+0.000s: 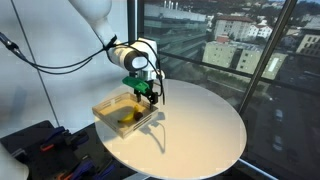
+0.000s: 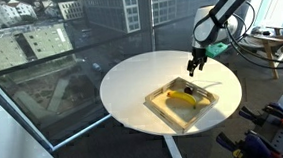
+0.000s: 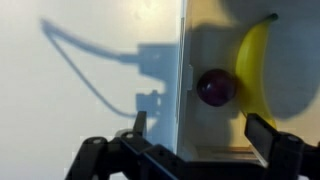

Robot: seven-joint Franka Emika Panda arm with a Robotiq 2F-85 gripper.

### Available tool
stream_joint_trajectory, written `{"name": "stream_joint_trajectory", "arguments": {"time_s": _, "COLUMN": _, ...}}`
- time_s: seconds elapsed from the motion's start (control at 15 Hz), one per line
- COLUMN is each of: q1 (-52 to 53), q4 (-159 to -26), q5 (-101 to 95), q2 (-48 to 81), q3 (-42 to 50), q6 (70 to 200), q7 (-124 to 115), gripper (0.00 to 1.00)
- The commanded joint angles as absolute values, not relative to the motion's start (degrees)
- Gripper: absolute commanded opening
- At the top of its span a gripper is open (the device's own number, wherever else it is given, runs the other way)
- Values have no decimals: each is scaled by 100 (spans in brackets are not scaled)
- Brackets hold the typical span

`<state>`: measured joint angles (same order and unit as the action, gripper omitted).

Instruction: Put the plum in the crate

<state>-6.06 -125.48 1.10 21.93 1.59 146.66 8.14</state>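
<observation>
Hovering with jaws wide, nothing held

Closest to my wrist camera, the black two-fingered Robotiq gripper [image 3: 200,128] stands fully open and empty, its fingers [image 3: 262,137] spread along the bottom of the view. One finger hangs over bare tabletop and the other over the tray's inside, so the tool straddles a wall.

Just past the fingers I see the small round dark reddish-purple plum [image 3: 216,87]. It rests on the floor of the shallow square light-wood crate [image 3: 183,60], close to that wall. On the plum's other side lies a curved yellow banana [image 3: 256,60], and the two appear to touch.

The crate stands on a round white table [image 3: 80,90], where the arm's shadow falls beside it. In both exterior views the gripper [image 1: 148,96] [image 2: 194,65] hangs above one side of the crate [image 1: 110,100] [image 2: 166,114], apart from the fruit. The crate sits near the table's rim.

Farther off, tall glass windows [image 1: 250,40] surround the table, and through them I look down on city buildings [image 2: 29,42].
</observation>
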Motion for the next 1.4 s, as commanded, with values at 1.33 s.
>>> {"name": "stream_joint_trajectory", "arguments": {"time_s": 1.33, "q1": -556, "q4": -13245, "q5": 289, "q2": 542, "q3": 396, "q6": 13684, "q7": 273, "gripper": 100}}
